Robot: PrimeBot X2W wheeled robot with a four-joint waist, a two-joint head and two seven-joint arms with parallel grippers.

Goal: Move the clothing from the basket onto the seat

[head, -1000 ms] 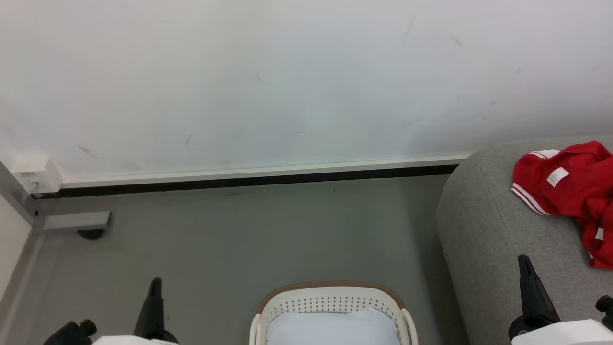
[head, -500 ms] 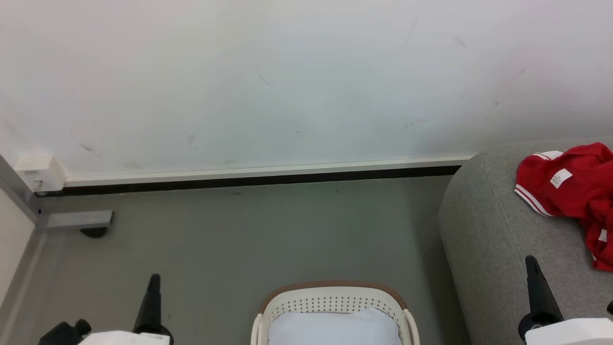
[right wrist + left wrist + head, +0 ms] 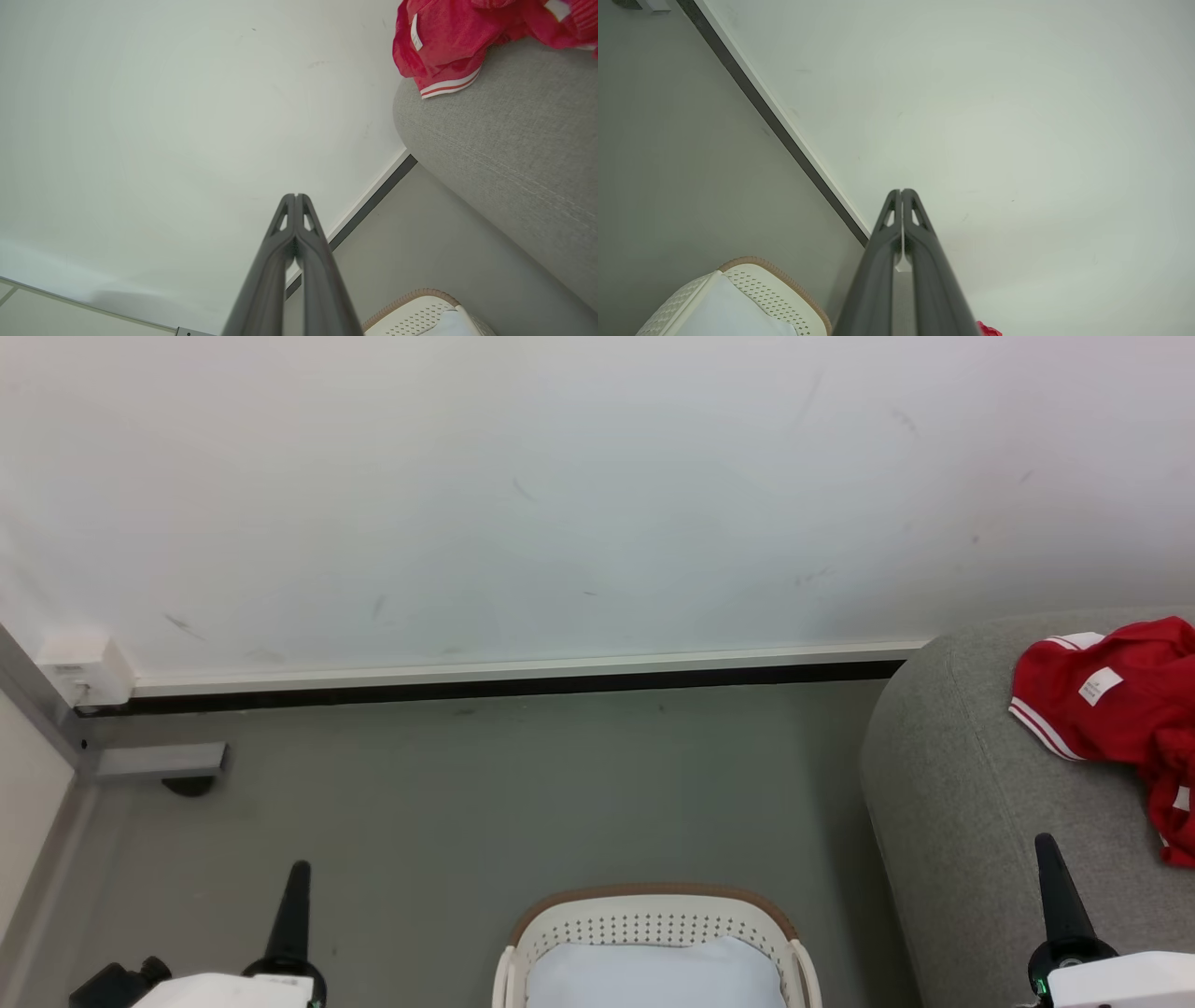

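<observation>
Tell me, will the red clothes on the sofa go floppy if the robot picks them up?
Probably floppy: the red garment lies crumpled in folds on the grey sofa, so it would likely droop when lifted. It looks like thin cloth, so it is probably light. Pushed, it would likely bunch up rather than roll.

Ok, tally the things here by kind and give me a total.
Sofas: 1, the seat
Baskets: 1, the basket
Clothing: 1, the red clothing heap
Grippers: 2, left gripper, right gripper, fingers together
Total: 5
</observation>
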